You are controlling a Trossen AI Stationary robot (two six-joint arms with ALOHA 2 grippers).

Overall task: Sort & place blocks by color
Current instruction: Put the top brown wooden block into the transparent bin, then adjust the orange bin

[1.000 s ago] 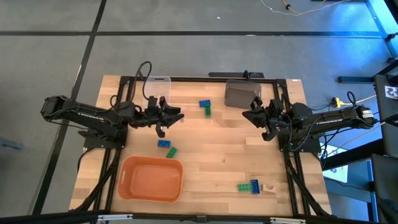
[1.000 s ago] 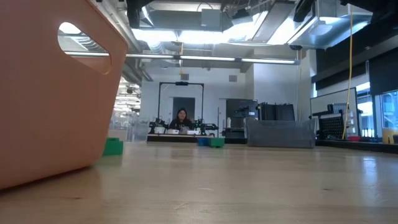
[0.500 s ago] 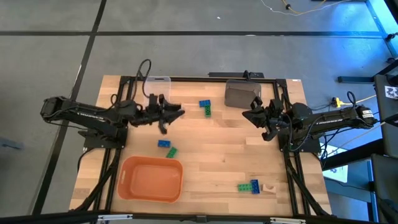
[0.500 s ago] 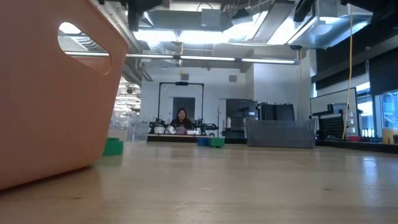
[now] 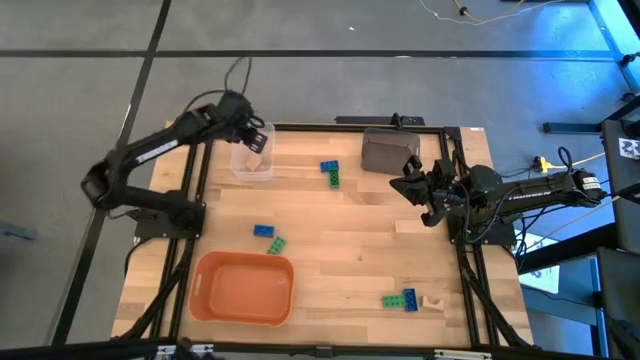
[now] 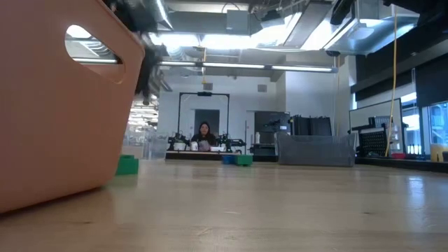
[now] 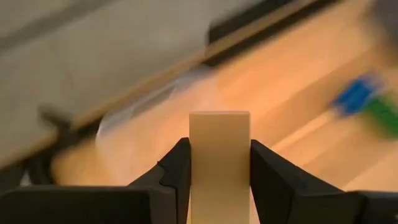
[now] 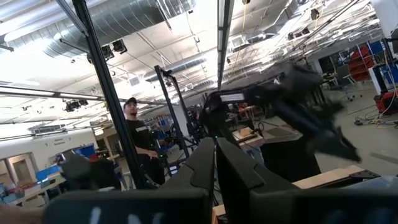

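1. The wooden surface carries everything; lettering shows on the arms, a man's shirt and the wall.
2. The orange bin sits at the near left of the surface; in the low view it fills the left side, with a green block just beside its far edge.
3. The grey container stands at the far edge, close to the right claw; that claw hangs over the right side with its fingers pressed together, as the right wrist view shows.
4. The clear bin sits at the far left corner; the left claw hovers over it.
5. The left claw pinches a pale tan block upright between both fingers; only the left wrist view shows this grip plainly.
6. Loose on the surface: a blue and green pair near the far middle; another pair above the orange bin; a green, blue and tan group near right.
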